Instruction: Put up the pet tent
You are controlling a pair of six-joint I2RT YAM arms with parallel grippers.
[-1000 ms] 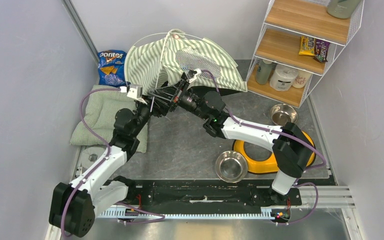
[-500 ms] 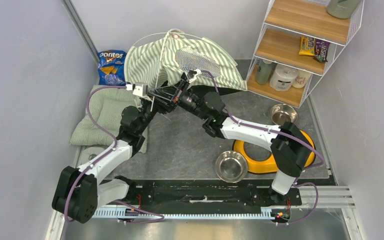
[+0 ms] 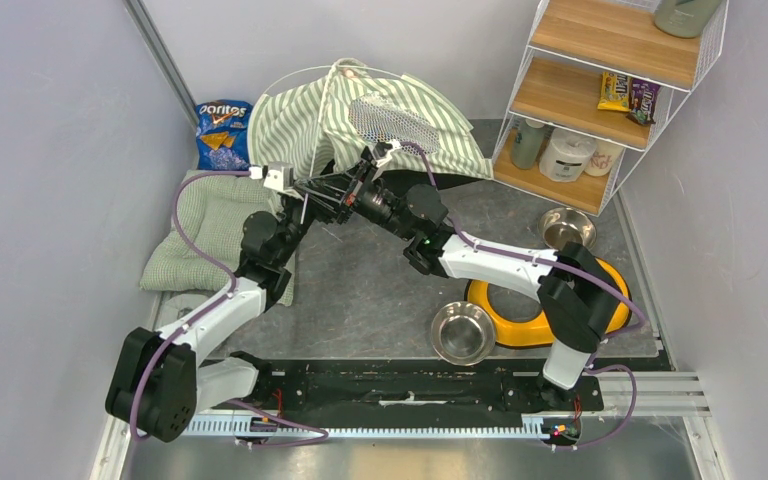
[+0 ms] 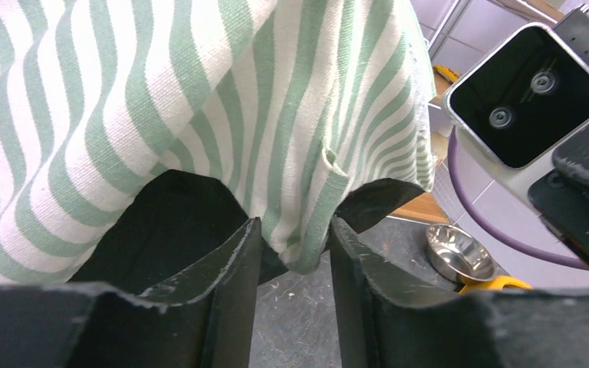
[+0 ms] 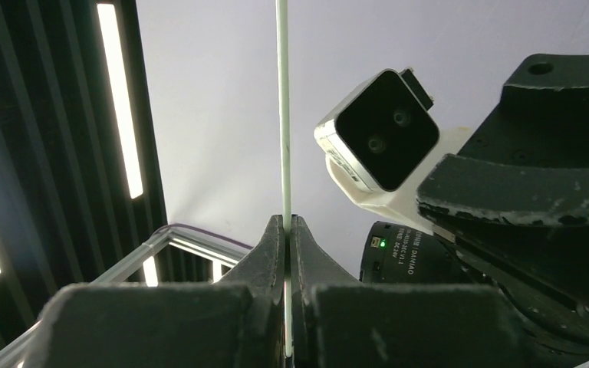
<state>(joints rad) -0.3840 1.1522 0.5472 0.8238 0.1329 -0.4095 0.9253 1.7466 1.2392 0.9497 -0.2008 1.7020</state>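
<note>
The pet tent point(image 3: 400, 115), green-and-white striped with a white mesh panel, stands half-raised at the back of the table, a thin pole arching over it. My left gripper point(image 3: 305, 203) is at the tent's front edge. In the left wrist view a hanging corner of the striped fabric point(image 4: 307, 230) sits between the left gripper's point(image 4: 295, 230) fingers, which are still apart. My right gripper point(image 3: 322, 188) reaches in from the right and nearly meets the left one. It point(image 5: 287, 222) is shut on a thin white pole point(image 5: 281, 115) that runs straight up between its fingers.
A pale green quilted cushion point(image 3: 205, 225) lies under the left arm, a Doritos bag point(image 3: 223, 135) behind it. A yellow double-bowl holder point(image 3: 535, 320) and two steel bowls point(image 3: 462, 332) point(image 3: 566, 228) sit at the right. A wire-and-wood shelf point(image 3: 600, 90) stands back right.
The left arm has reached forward and right toward the tent's edge, and its fingers have narrowed around the fabric corner. The right gripper has kept hold of the pole.
</note>
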